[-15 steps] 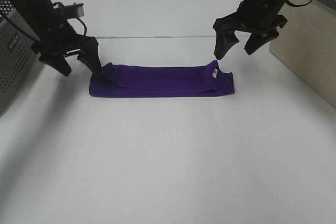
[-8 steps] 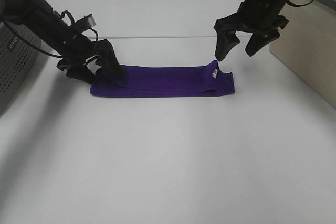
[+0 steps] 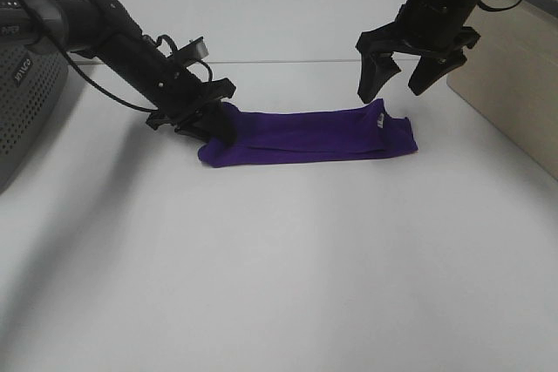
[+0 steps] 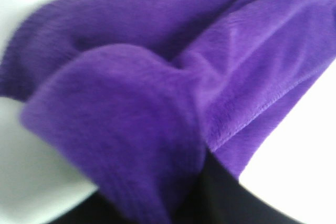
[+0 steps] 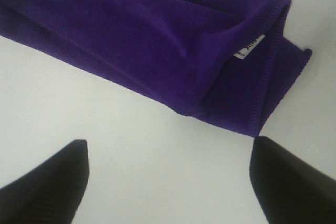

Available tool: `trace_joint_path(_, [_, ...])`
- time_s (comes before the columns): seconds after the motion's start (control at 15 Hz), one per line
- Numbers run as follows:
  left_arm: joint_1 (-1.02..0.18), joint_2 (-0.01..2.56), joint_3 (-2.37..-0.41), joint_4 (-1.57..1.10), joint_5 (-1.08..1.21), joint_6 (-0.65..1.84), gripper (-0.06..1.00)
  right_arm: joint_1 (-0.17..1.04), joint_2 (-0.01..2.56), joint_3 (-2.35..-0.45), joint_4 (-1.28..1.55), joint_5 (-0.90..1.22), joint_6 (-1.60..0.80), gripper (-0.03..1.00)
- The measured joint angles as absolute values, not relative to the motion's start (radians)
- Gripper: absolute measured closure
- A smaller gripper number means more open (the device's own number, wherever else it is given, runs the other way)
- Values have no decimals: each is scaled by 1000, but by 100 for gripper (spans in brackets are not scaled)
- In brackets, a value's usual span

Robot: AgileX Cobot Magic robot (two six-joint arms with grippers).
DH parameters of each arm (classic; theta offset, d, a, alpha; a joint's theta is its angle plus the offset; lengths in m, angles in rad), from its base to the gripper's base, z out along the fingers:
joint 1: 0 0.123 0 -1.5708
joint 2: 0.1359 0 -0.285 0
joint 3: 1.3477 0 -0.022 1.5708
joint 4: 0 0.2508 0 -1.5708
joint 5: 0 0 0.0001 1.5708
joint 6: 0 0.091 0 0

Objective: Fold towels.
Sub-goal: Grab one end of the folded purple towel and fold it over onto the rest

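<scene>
One purple towel, two arms

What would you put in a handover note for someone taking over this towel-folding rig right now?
Left gripper: shut on the left end of the purple towel, cloth bunched there.
Right gripper: open, hovering above the tagged right end, not touching.
The towel lies on the white table as a long narrow strip.
Done: it looks folded lengthwise.
To do: probably bring one end over to the other, then release.

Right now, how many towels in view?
1. The purple towel, folded into a long strip: left gripper pinches its left end, open right gripper hovers above its tagged right end. No other shows; none looks hidden.
</scene>
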State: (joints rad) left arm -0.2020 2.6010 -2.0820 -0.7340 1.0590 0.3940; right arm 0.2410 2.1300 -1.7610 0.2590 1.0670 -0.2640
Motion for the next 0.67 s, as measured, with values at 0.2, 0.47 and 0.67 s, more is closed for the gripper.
trace_joint_path(0.2, [-202,2620,-2186,-604,1100,382,92,241,2130,-1761,260,1090,-264,15])
trace_joint_path(0.47, [-125,2583,-2360,-337,1202,268,92,241,2130,-1761,260,1131,-264,15])
trace_joint_path(0.67, [-108,2475,-2374,-374,1207,287,92,241,2124,-1761,260,1148,-264,15])
